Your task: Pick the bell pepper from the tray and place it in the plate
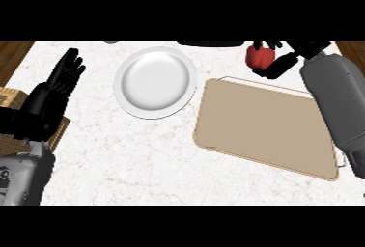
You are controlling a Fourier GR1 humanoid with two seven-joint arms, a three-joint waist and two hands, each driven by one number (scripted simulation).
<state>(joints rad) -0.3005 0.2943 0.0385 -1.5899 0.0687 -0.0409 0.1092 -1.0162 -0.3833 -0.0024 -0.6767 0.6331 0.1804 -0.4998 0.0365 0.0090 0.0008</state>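
Your right hand (279, 61) curled round the red pepper (258, 58); plate (155, 82) to its left, tray (267, 128) below. Left hand (64, 75) open.

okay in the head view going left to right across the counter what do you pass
Left hand resting open at the left edge → white plate → tan tray. The red bell pepper and the right hand holding it overlap the tray's span.

R hand (274, 60) at upper right of the head view, fingers (265, 47) curled round red bell pepper (258, 58), held past the far edge of tan tray (267, 128). White plate (155, 82) lies left of those fingers, apart from tray, on marble counter (143, 159). L hand (64, 77) rests at left edge, fingers straight, up.
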